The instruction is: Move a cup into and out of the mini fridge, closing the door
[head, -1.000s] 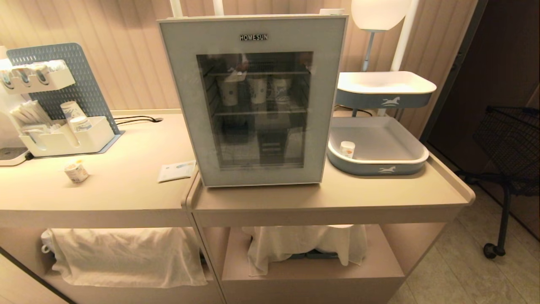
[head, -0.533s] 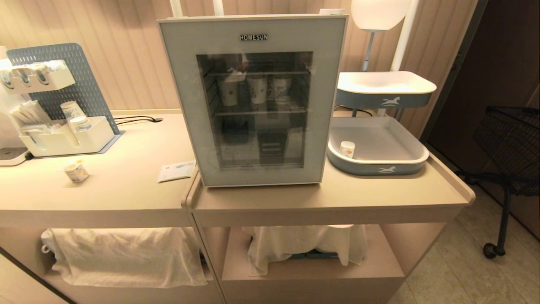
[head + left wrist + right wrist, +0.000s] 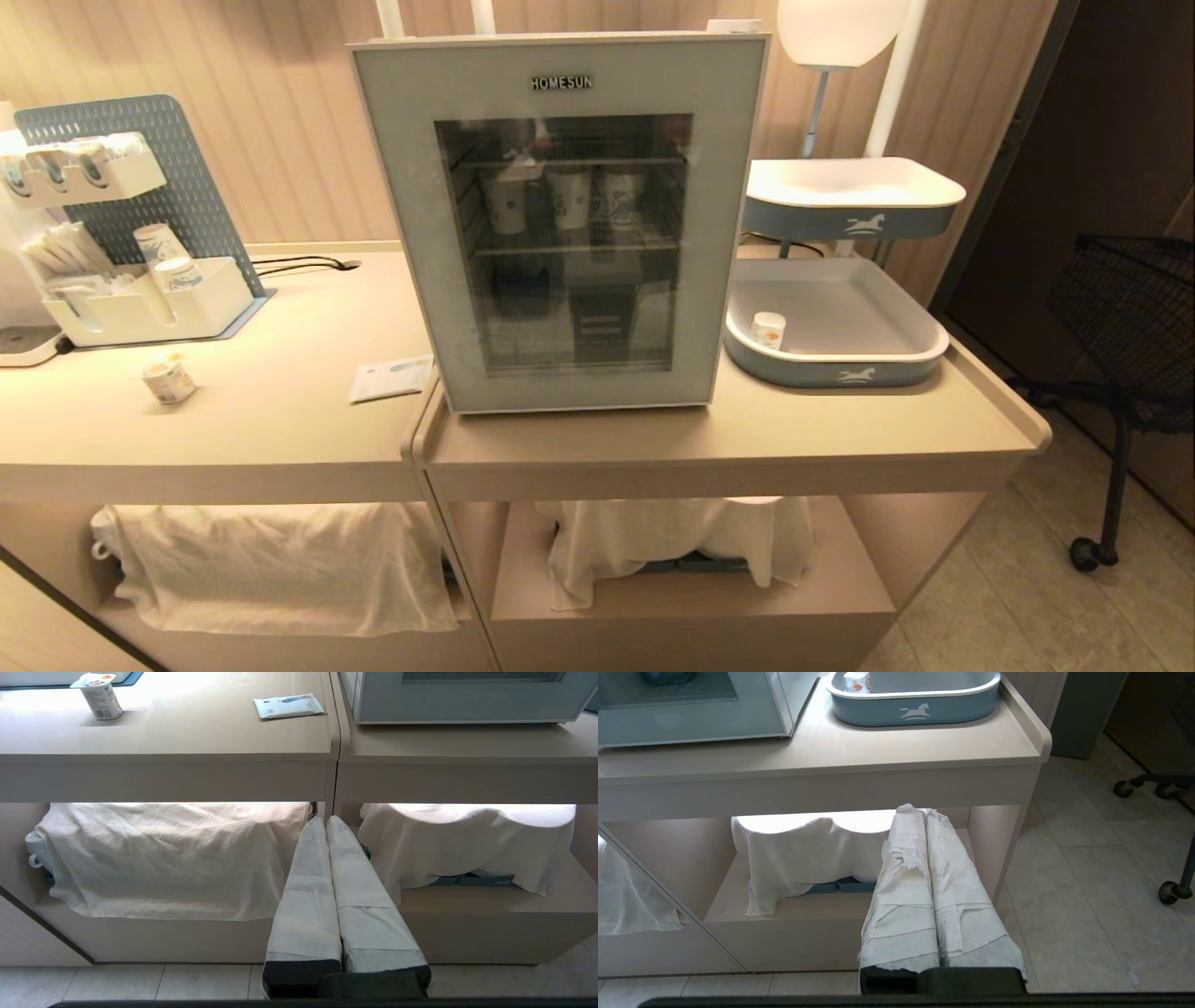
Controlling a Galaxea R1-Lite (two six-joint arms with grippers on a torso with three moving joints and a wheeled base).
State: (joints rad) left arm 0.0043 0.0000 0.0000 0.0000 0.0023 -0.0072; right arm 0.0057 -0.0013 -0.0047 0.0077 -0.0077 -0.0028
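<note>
The white mini fridge point(image 3: 560, 224) stands on the right counter with its glass door point(image 3: 565, 243) closed; paper cups show on a shelf behind the glass. The squat white cup point(image 3: 169, 380) with fruit print and foil lid stands on the left counter, also seen in the left wrist view point(image 3: 99, 696). Neither arm shows in the head view. My left gripper point(image 3: 325, 820) hangs low in front of the counters' lower shelves, shut and empty. Over by the right counter's lower shelf, my right gripper point(image 3: 916, 811) is likewise shut and empty.
A blue two-tier tray point(image 3: 836, 373) right of the fridge holds a small fruit-print cup point(image 3: 768, 329). A pegboard organiser point(image 3: 131, 233) with paper cups stands at back left. A flat packet point(image 3: 390, 378) lies near the fridge. White cloths point(image 3: 280, 560) cover the lower shelves. A wheeled trolley point(image 3: 1120, 373) stands right.
</note>
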